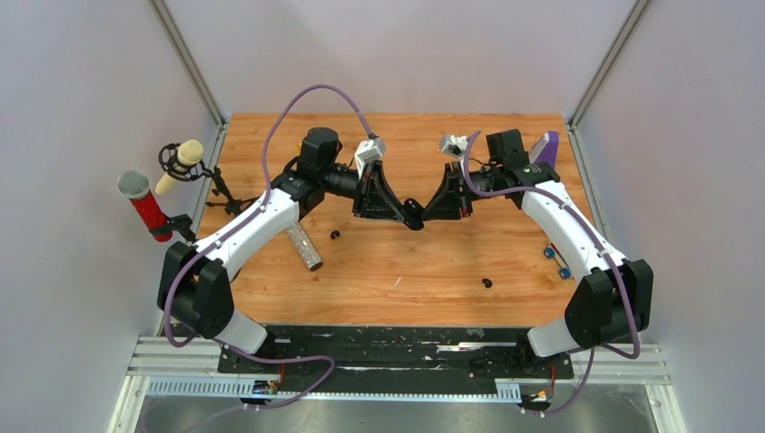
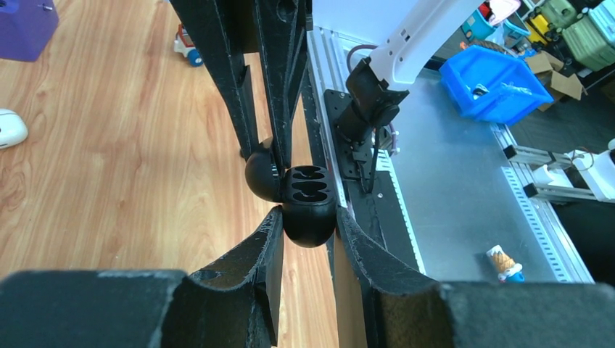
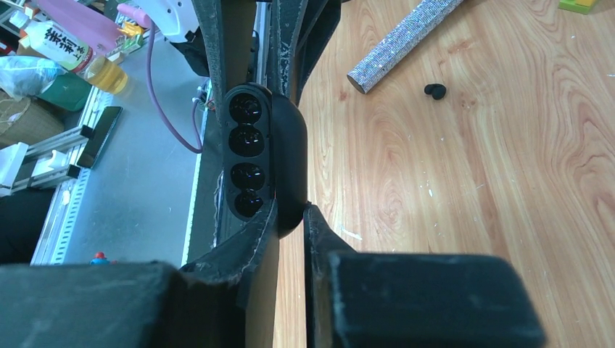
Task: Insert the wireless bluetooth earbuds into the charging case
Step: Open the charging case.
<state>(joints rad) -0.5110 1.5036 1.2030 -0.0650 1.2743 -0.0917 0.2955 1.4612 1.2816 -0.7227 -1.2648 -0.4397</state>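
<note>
Your wooden counter (image 1: 397, 262) sits between pale grey walls, with a glittery tube (image 1: 304, 246) lying beside the left arm. Above its middle, your left fingers (image 2: 250, 250) and right fingers (image 3: 326, 239) both pinch the open black charging case (image 1: 413, 216) from opposite sides. The top view shows one black earbud (image 1: 336, 235) near the tube and a second black earbud (image 1: 488, 283) well apart, nearer the right arm. Only the left wrist view shows a blue bin (image 2: 493, 80) beyond the counter.
</note>
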